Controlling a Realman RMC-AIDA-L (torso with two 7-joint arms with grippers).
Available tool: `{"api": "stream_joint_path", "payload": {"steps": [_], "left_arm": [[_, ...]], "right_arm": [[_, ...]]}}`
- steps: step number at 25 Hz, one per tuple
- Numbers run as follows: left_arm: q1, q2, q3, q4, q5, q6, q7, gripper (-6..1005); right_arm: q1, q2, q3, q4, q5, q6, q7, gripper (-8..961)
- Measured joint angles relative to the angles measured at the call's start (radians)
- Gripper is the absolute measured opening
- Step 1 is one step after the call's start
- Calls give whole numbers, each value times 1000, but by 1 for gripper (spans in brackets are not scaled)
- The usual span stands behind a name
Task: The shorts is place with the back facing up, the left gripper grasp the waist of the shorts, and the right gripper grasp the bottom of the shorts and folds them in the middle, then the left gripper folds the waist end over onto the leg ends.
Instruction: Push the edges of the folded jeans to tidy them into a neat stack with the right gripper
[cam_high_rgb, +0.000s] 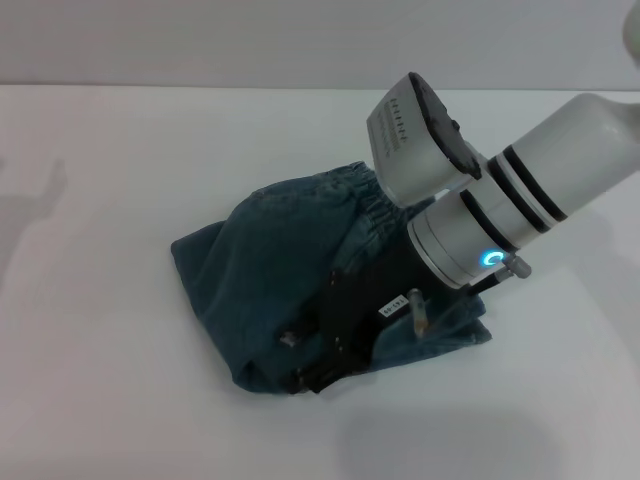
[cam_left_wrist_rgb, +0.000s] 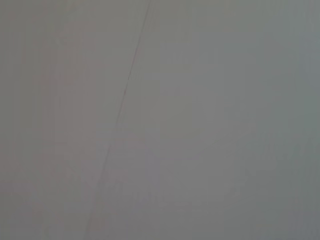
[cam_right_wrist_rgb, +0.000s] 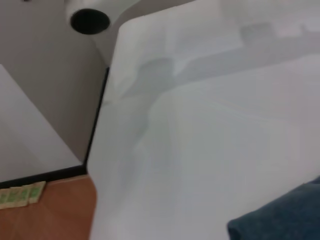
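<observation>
The shorts lie as a folded bundle at the middle of the white table, the ruffled waist at the far side. At the near edge of the bundle the right tool is pressed low onto the denim, its blue-ringed wrist rising to the right. Its fingers are parted, though they are dark against the fabric. When a layer is pinched, it is best released only once the edges lie even, and the tool lifted straight up so the fold is not dragged. The left tool is not seen in any view.
</observation>
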Motion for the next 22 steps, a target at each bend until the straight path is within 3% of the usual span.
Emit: {"api": "stream_joint_path", "payload": {"steps": [22], "left_arm": [[-3,1,-14,0,-2,1,1,824]], "right_arm": [[38,4,-127,37,54,214,30,591]]}}
